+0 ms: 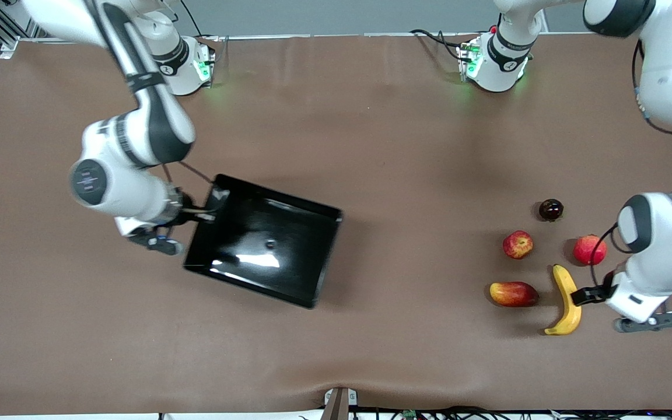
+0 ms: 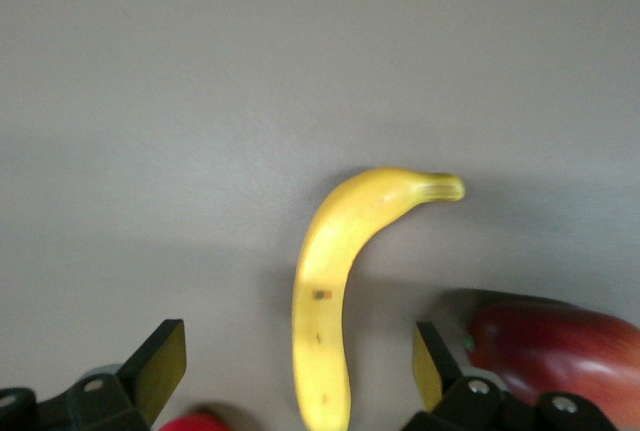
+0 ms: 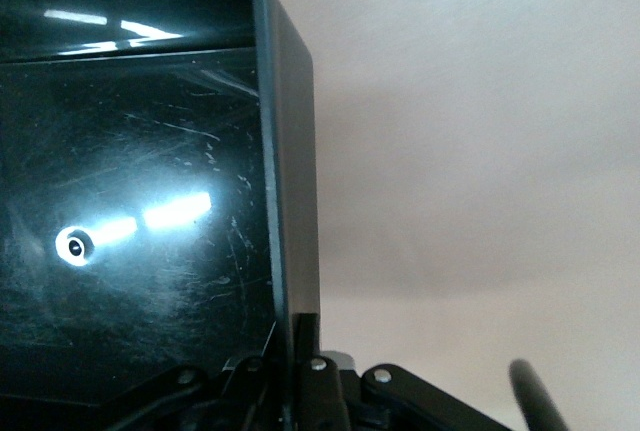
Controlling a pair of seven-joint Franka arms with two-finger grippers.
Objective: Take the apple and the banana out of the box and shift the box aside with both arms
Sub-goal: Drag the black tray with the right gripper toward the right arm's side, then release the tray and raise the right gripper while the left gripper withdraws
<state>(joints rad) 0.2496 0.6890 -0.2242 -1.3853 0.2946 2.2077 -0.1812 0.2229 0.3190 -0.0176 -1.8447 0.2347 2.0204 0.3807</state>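
The black tray (image 1: 266,251) lies toward the right arm's end of the table. My right gripper (image 1: 206,214) is shut on its side wall; the right wrist view shows the fingers (image 3: 305,336) pinching that wall (image 3: 290,181). The yellow banana (image 1: 567,298) lies toward the left arm's end. My left gripper (image 1: 578,296) is open and well above it, with its fingers (image 2: 160,363) either side of the banana (image 2: 325,291), not touching it. The small red apple with yellow patches (image 1: 517,244) sits farther from the front camera than the banana.
A red-and-yellow mango-like fruit (image 1: 513,294) lies beside the banana and also shows in the left wrist view (image 2: 560,351). A pinkish-red round fruit (image 1: 590,249) sits by the left arm's wrist. A small dark round fruit (image 1: 550,209) lies farther back. Brown cloth (image 1: 417,175) covers the table.
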